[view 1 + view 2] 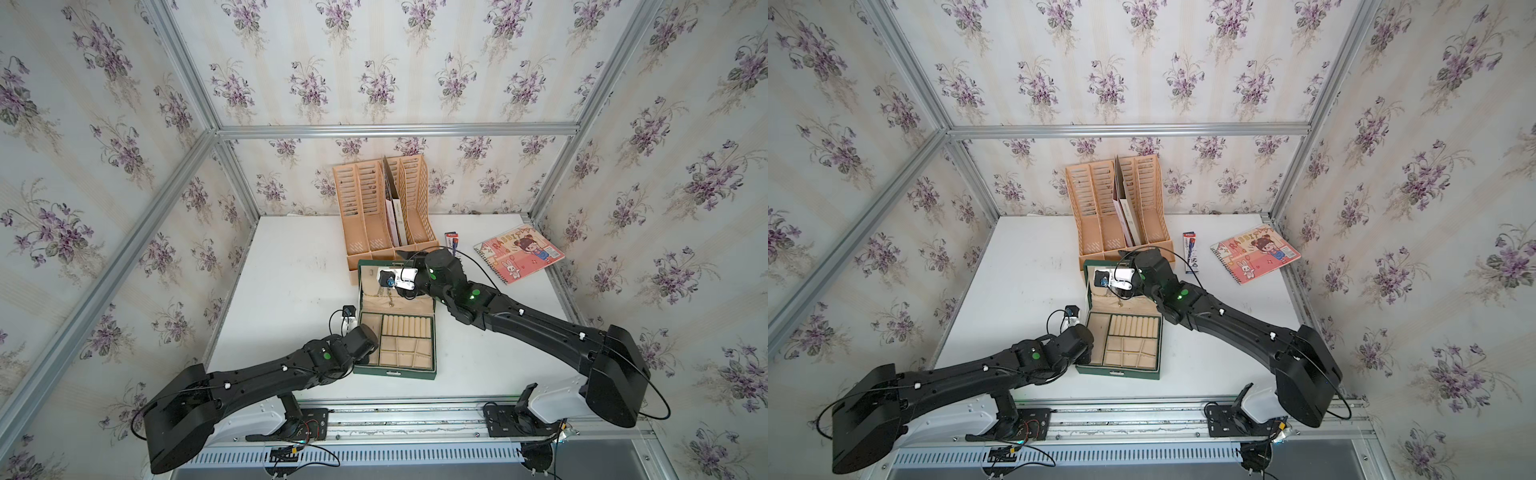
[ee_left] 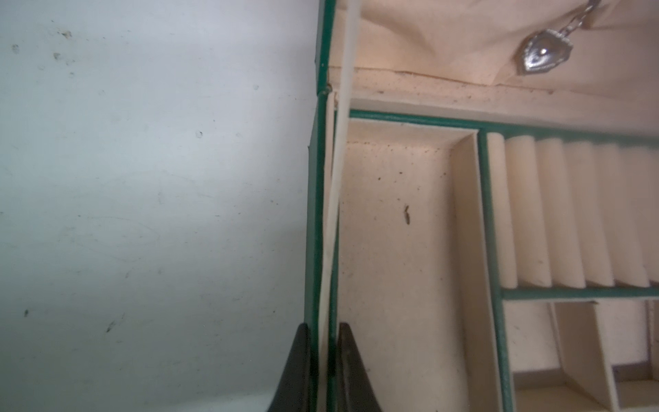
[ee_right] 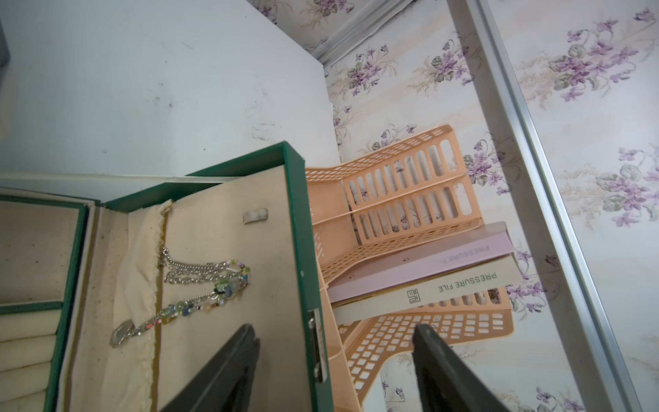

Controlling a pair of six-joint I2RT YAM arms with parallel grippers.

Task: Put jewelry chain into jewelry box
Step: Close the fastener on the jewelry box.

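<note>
The jewelry chain (image 3: pixel 199 285) lies in the jewelry box (image 3: pixel 292 214) lid beside the wide right end effector (image 3: pixel 335 330); left end effector (image 2: pixel 323 326) pinches its wall

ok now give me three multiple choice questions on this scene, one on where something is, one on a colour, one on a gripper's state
1. Where does the jewelry chain lie?
A. on the ring rolls
B. on the lining of the open lid
C. on the table by the notebook

2. What colour is the outside of the jewelry box?
A. dark green
B. red
C. black

3. What is the left gripper doing?
A. standing open above the table
B. shut on the box's side wall
C. holding the chain

Answers: 1 B, the right wrist view shows the chain spread on the lid's beige lining; 2 A, its walls and edges are green in every view; 3 B, the left wrist view shows a finger on each side of the wall.
</note>
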